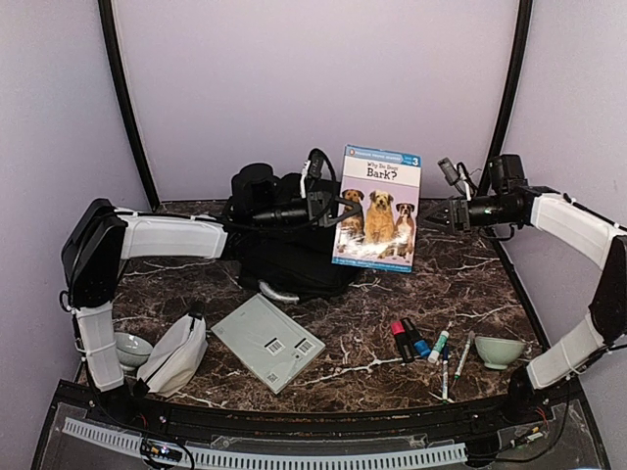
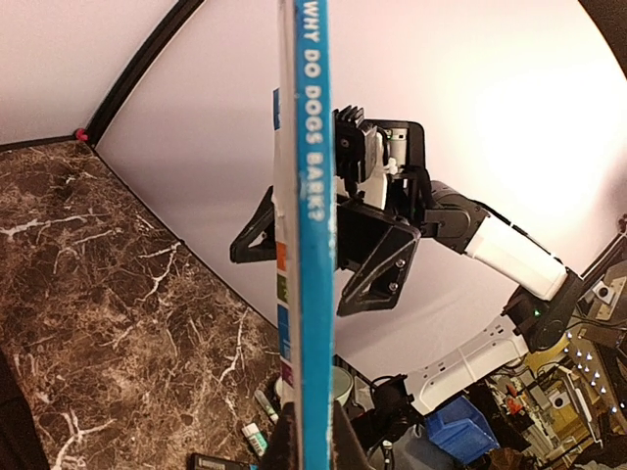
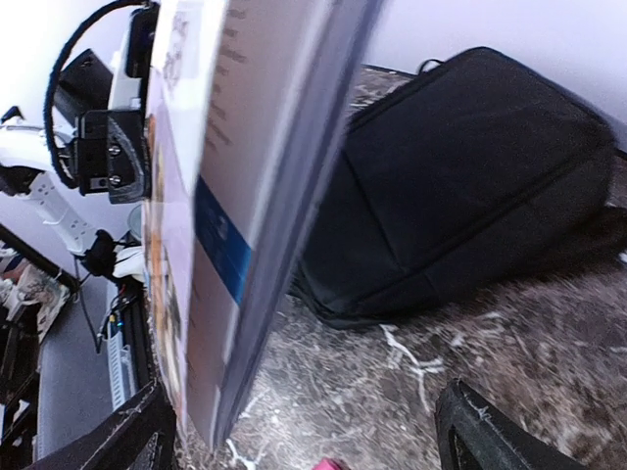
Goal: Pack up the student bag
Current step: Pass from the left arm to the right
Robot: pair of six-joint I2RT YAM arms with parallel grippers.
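Nearest us on the bench [image 1: 470,284] lie a grey-white pouch [image 1: 174,354], a flat grey box [image 1: 267,343] and a cluster of markers [image 1: 411,338]. Behind them, left of centre, the student bag [image 1: 284,264] lies on the bench, partly hidden. We judge it soft and limp: black fabric that will sag and fold where it is lifted. It looks neither slippery nor fragile, and awkward mainly for its bulk. The firmest hold looks to be the grey handle loop [image 1: 275,292] at its near end. We cannot tell whether the zip stands open. With the loop towards us, the bag's top seems to point at the near edge, its long axis running near to far. Above it the left hand [image 1: 328,208] is clamped on the left edge of an upright paperback [image 1: 377,206]. The right hand [image 1: 431,217] has its fingers wide apart, straddling the opposite edge without gripping.
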